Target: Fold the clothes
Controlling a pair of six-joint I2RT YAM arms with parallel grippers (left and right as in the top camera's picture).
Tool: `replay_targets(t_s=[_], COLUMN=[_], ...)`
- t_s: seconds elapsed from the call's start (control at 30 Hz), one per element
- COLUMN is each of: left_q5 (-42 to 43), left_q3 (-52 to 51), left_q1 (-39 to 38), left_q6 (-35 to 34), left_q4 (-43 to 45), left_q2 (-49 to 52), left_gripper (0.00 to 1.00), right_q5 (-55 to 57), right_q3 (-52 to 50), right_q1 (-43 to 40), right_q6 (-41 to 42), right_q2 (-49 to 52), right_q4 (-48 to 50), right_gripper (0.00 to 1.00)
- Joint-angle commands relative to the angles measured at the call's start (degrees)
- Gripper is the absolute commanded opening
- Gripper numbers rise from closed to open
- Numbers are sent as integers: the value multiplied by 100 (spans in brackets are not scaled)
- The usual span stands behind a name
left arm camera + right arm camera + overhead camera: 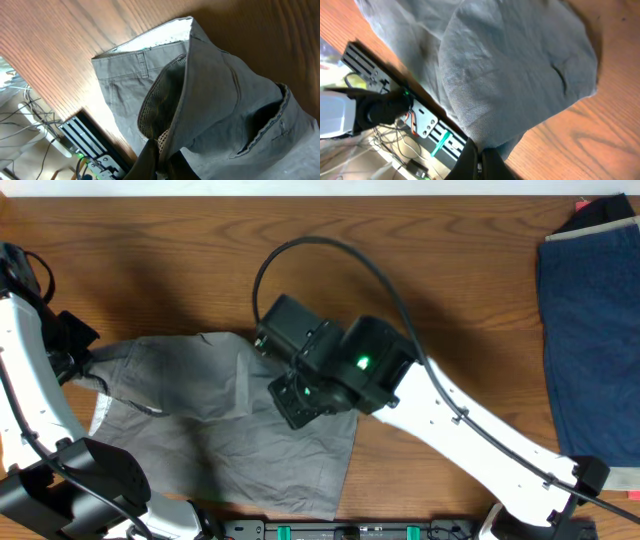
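shorts (200, 430): lower left of frame, rumpled on the surface (450, 280) | left gripper (157, 159): jaws clamped on bunched shorts cloth | right gripper (480, 160): jaws pinching shorts edge | progress: early, no neat fold visible, folding largely ahead

Left arm (30, 380): white links rising along the left side of the overhead view, wrist turned inward.
Left end effector (159, 161): fingers pressed together, pinching a fold of the shorts (220, 100).
Right arm (480, 430): stretched diagonally from lower right toward centre.
Right end effector (481, 162): fingers closed on the shorts' edge.
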Motion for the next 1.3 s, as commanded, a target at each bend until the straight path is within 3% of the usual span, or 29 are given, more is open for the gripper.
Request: replay_targets(t_s=[0.0, 0.3, 0.7, 0.97, 1.27], left_q5=[-114, -339, -326, -326, -326], left_q3=[24, 24, 24, 24, 24], left_q1=[83, 592, 1753, 1845, 1845], left_q6=[-92, -457, -1014, -1093, -1095], left_q4=[-101, -509, -909, -931, -1040], left_q2=[-48, -48, -48, -48, -48], left_gripper=[6, 6, 6, 6, 6], right_q5=[107, -586, -815, -876, -885], right_q3=[-411, -1858, -1928, -1932, -2487], right_q1=[164, 170, 184, 474, 798], right_q6=[260, 557, 501, 122, 254], right_q2=[-13, -15, -28, -79, -79], right_q4=[57, 940, 776, 374, 562], right_gripper=[1, 1, 1, 1, 1])
